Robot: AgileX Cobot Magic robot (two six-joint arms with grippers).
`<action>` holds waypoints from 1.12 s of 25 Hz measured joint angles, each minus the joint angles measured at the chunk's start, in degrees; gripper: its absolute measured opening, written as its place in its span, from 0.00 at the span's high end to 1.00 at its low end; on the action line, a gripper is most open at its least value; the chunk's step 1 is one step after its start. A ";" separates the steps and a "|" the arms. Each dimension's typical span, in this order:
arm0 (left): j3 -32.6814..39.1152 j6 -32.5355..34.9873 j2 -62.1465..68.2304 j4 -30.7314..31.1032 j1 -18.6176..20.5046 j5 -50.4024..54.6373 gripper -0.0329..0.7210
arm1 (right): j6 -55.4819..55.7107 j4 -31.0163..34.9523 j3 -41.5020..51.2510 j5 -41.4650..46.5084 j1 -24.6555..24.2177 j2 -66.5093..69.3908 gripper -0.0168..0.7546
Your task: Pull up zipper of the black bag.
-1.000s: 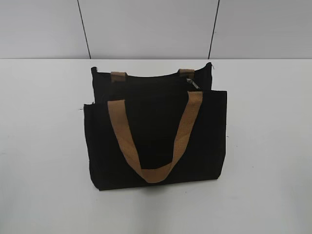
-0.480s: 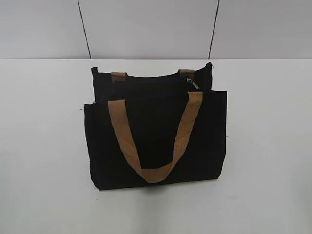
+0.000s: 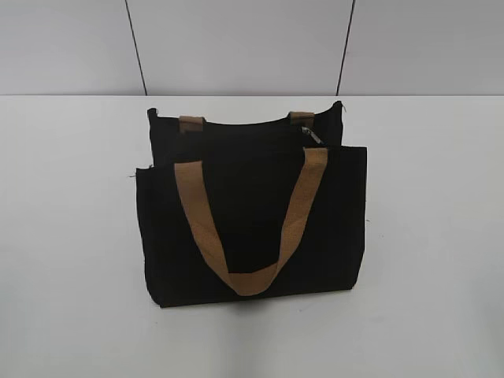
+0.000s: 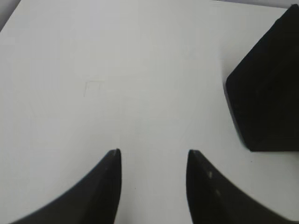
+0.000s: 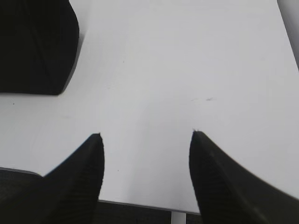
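Zipper (image 3: 313, 136): small silver pull at the right end of the top edge, just beside the rear right strap stub, on the black bag (image 3: 252, 228). Bag stands upright mid-bench, front tan handle (image 3: 250, 224) hanging down over the front panel in a U. White bench (image 3: 71, 236) around it. Neither arm shows in the exterior view. Left pincer (image 4: 153, 156): jaws spread wide, nothing between them, above bare bench; a black corner of the bag (image 4: 268, 100) lies off to its upper right, apart from the tips. Right pincer (image 5: 146, 136): jaws likewise parted and empty, near the bench's front edge; bag corner (image 5: 35, 46) at upper left, well apart. Zipper not visible in either wrist view
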 joint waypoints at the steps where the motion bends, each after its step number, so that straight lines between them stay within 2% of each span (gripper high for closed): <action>1: 0.12 0.78 0.00 -0.33 -0.72 -0.09 0.50 | 0.00 0.00 0.00 -0.08 0.00 0.00 0.39; 11: 0.29 2.98 -5.54 -1.68 -1.76 -0.56 0.50 | 0.54 -0.20 0.13 -0.50 0.00 -1.61 0.39; 17: 0.29 0.29 -5.61 -0.47 -1.76 -0.69 0.50 | 1.17 -0.23 0.13 -0.50 0.00 -1.61 0.39; 28: 0.29 -0.28 -5.61 -0.27 -1.76 -0.72 0.50 | 1.35 -0.23 0.13 -0.50 0.00 -1.61 0.39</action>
